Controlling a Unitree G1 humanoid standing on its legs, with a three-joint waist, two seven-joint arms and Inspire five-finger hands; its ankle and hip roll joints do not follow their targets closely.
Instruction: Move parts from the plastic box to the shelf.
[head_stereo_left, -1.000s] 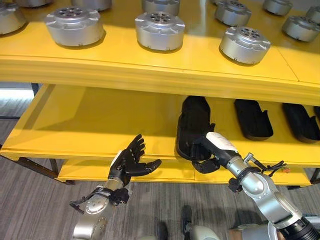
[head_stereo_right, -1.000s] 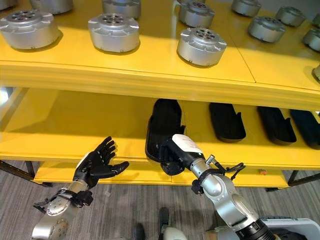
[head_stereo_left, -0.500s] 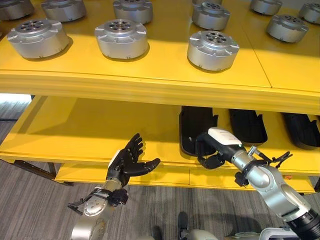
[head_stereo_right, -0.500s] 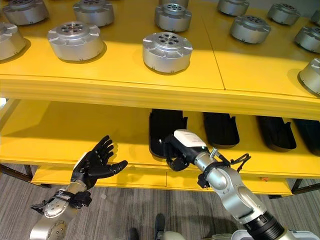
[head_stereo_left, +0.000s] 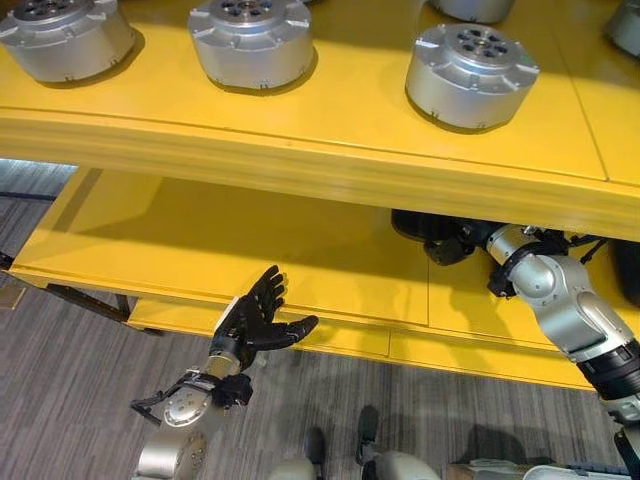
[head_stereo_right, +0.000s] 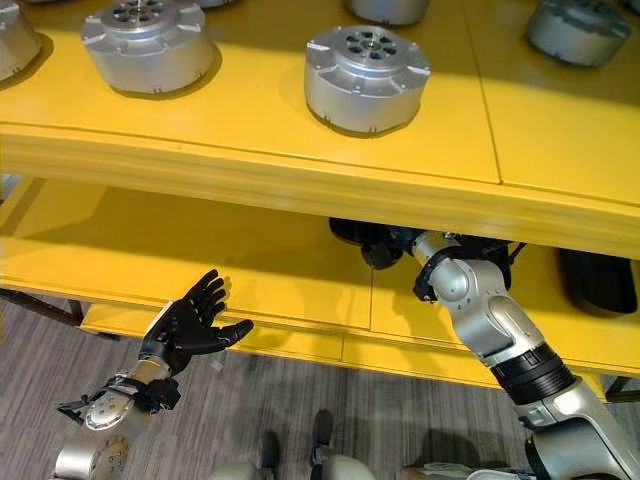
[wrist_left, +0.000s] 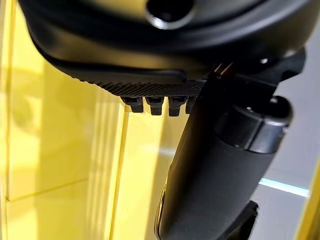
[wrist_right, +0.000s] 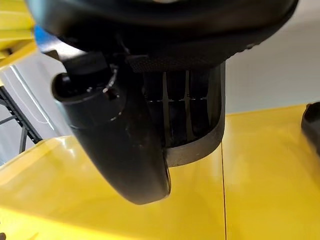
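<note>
A black part (wrist_right: 192, 120) lies deep on the lower yellow shelf (head_stereo_left: 250, 250), its near end showing as a dark shape (head_stereo_left: 412, 224) under the upper shelf's front edge. My right hand (head_stereo_left: 450, 245) reaches in under that edge and is shut on the part, with the thumb (wrist_right: 125, 150) laid along it. My left hand (head_stereo_left: 255, 320) hovers open, palm sideways, just in front of the lower shelf's front edge and holds nothing.
Round silver housings (head_stereo_left: 250, 40) (head_stereo_left: 470, 75) stand on the upper yellow shelf (head_stereo_left: 330, 120). Another black part (head_stereo_right: 595, 280) lies further right on the lower shelf. Grey floor lies below the shelves.
The camera has shifted. My right hand has pushed the black part further back on the lower shelf, under the upper shelf. The left hand has kept its pose.
</note>
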